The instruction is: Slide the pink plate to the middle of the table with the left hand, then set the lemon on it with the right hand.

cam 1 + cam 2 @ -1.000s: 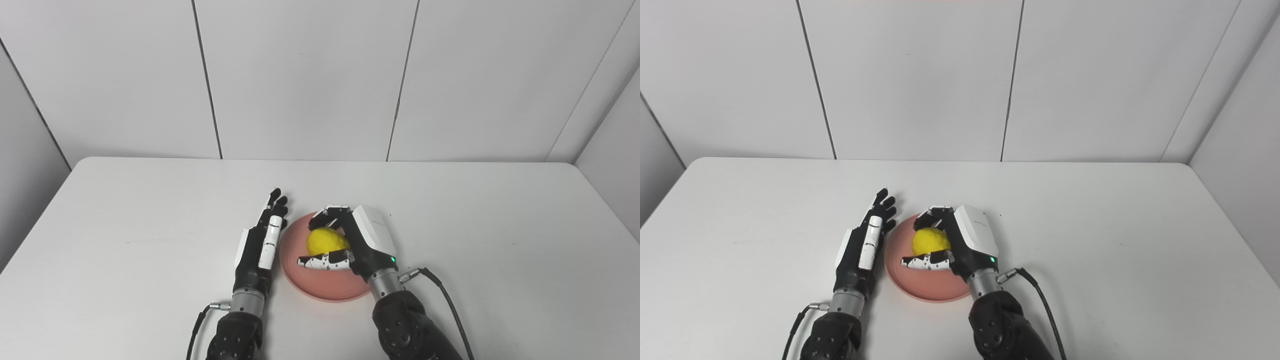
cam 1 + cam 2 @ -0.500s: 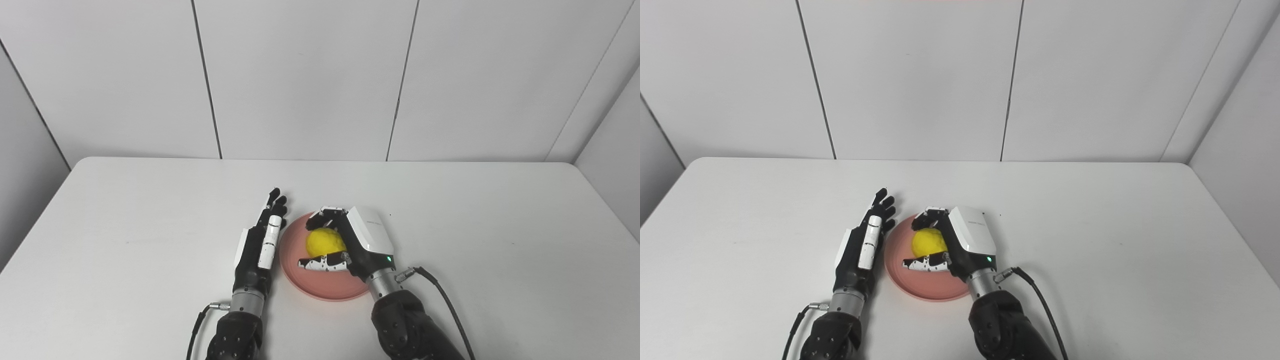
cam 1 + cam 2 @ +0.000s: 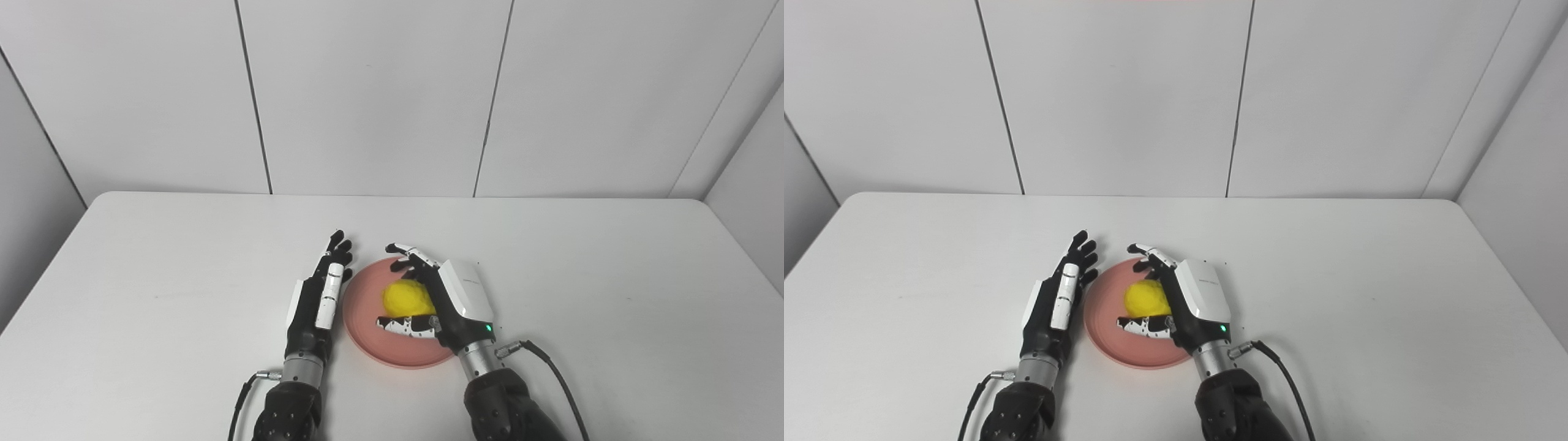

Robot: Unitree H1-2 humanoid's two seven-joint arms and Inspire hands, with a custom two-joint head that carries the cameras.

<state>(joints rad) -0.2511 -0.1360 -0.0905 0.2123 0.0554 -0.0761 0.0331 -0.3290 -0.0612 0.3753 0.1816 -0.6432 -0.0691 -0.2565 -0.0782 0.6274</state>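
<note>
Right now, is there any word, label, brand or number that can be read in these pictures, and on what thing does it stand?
No text can be read.
White back cover of the right hand: a faint grey marking, too small and blurred to read.
Green light near the right wrist: a light only, not a sign.
Left hand, pink plate, lemon, table: no writing visible.

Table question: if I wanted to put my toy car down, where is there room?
The white table is bare on its whole right side, beyond the right hand, and on its left side, beyond the left hand. The strip along the back wall is free too. It is crowded near the front middle: both hands flank the pink plate holding the lemon.
</note>
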